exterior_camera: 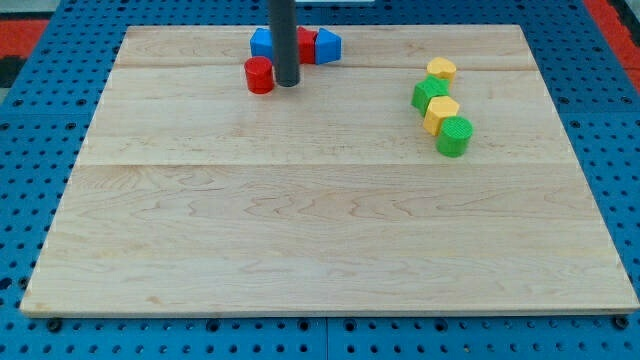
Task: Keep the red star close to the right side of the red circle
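The red circle (259, 75) stands near the top of the wooden board, left of centre. My tip (288, 83) rests on the board just right of the red circle, almost touching it. The red star (306, 45) sits right behind the rod, partly hidden by it, up and to the right of the red circle. A blue block (263, 43) lies left of the rod, above the red circle. Another blue block (328, 45) touches the red star's right side.
At the view's right, a chain of blocks runs downward: a yellow block (441, 69), a green block (430, 93), a yellow block (440, 114) and a green cylinder (454, 136). The wooden board (320, 240) lies on a blue pegboard.
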